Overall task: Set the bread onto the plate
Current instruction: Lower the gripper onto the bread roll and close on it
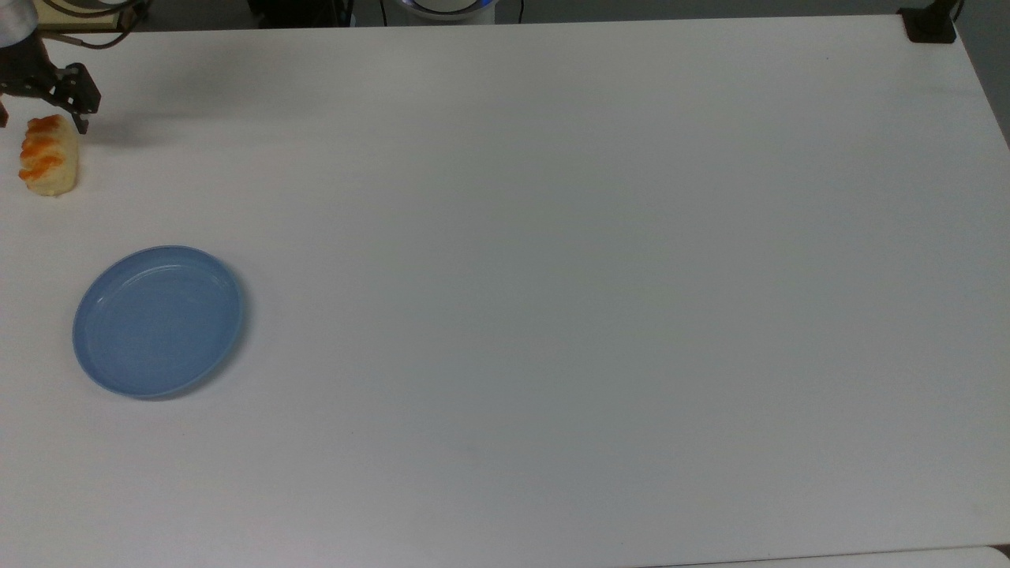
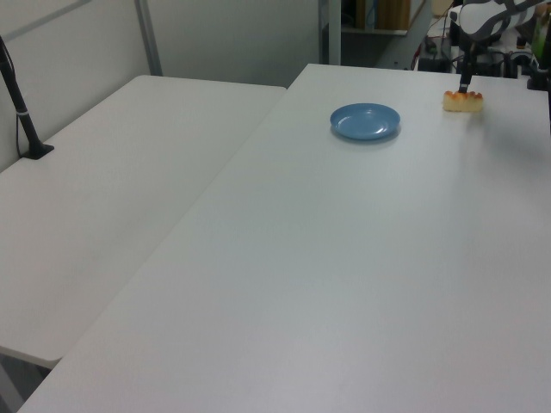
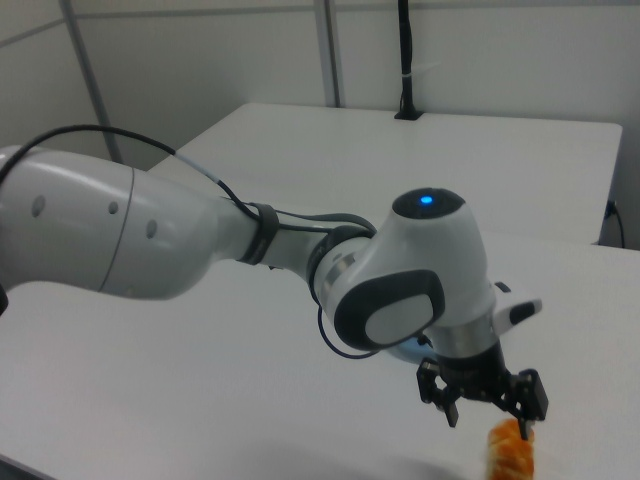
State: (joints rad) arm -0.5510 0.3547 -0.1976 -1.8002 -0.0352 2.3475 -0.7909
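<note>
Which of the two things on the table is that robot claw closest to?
The small cream bread roll with orange stripes: the gripper hovers at its end, jaws open. The round light-blue plate lies apart, further down the top view.

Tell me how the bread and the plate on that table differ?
The bread is a small oblong roll, pale cream with orange stripes; the plate is round, shallow, plain light blue and clearly wider. The gripper hangs right by the bread, while the plate sits well away from it, with nothing on it. Both rest on the white table.
</note>
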